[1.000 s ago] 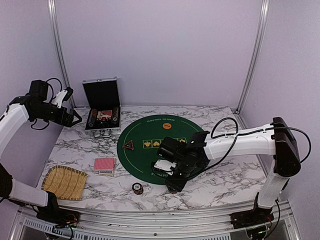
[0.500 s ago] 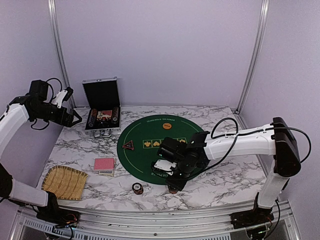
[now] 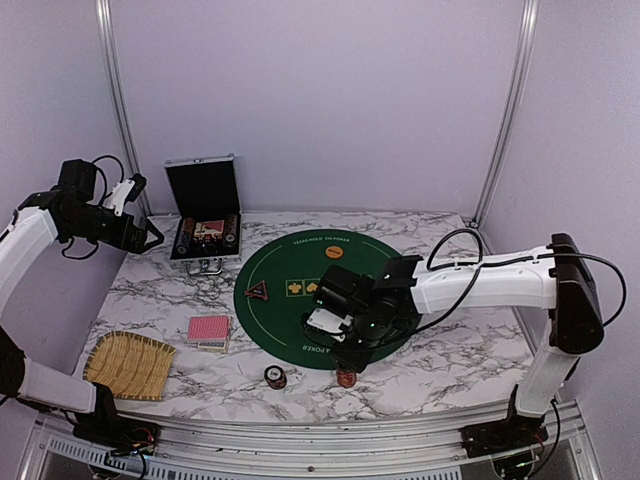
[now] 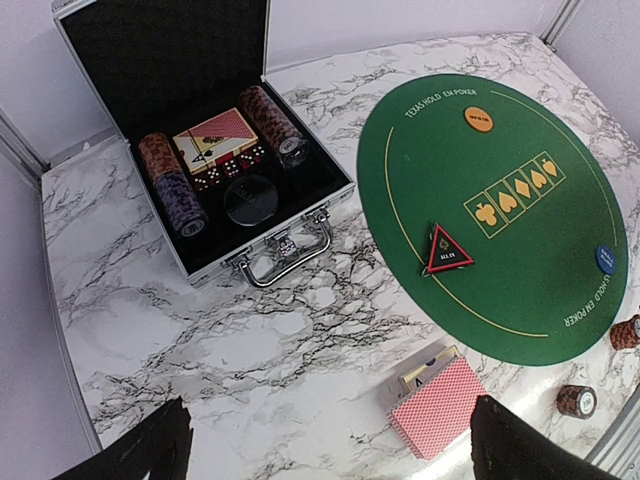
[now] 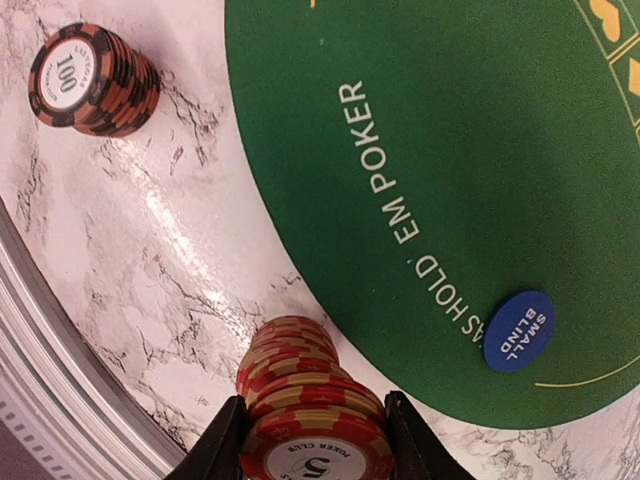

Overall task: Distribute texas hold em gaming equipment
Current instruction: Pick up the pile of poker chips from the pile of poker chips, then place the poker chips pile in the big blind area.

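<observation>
Our right hand (image 5: 312, 445) is clamped on a stack of red chips (image 5: 300, 385). The stack stands on the marble table (image 5: 150, 260), just off the near edge of the green poker mat (image 5: 420, 120). The blue small blind button (image 5: 518, 331) lies on the mat, just inside that edge. A dark chip stack marked 100 (image 5: 92, 80) stands off the mat, near its near-left edge. The red-backed deck (image 4: 438, 408) lies left of the mat. Our left hand (image 4: 325, 445) hangs left of the mat, its fingers wide apart and holding nothing.
</observation>
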Robot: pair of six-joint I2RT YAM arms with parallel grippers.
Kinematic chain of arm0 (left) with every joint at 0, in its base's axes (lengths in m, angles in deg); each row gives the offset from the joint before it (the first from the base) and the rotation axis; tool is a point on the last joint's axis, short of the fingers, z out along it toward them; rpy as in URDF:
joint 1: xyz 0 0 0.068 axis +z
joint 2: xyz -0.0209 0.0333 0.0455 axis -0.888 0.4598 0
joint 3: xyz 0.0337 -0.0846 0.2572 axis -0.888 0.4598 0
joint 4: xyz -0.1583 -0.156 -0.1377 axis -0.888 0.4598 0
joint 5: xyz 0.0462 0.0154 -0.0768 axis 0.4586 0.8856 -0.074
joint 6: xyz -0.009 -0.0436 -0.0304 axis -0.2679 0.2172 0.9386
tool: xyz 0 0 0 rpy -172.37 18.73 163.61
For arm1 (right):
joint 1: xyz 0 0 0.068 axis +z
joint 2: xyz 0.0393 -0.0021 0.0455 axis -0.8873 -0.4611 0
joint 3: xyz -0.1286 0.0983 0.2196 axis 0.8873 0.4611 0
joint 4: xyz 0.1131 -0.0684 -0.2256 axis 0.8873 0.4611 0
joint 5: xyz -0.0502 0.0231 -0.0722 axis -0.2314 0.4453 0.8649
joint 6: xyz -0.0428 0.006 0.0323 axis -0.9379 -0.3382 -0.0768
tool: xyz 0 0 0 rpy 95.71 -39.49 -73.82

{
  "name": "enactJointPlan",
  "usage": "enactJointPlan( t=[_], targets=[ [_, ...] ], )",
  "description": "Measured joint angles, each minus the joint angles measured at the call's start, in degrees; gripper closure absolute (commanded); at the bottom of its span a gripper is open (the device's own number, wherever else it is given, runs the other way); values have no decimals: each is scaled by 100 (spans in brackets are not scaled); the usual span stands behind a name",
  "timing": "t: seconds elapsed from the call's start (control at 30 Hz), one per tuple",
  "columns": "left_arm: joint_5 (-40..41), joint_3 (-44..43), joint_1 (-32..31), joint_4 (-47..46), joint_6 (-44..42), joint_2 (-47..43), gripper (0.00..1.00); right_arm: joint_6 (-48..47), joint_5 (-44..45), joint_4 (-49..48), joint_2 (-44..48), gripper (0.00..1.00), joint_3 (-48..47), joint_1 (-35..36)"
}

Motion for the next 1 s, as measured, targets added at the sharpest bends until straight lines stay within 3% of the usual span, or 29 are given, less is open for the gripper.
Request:
enactJointPlan(
  t=[0.27,0.43,0.8,1.0],
  targets=[
    [-2,0,0,4,0,0,1,101,28,9,94,100,-393,-334],
    [-7,-15,0,9,2,28,1,192,203,-55,-44,100,-1010,-1091],
    [-15,-81,0,15,4,66,1,236,682,-522,-2079,100,-3047,-2673],
    [-13,-81,0,15,4,66,1,214,748,-706,-2946,100,-3703,-3130]
  ],
)
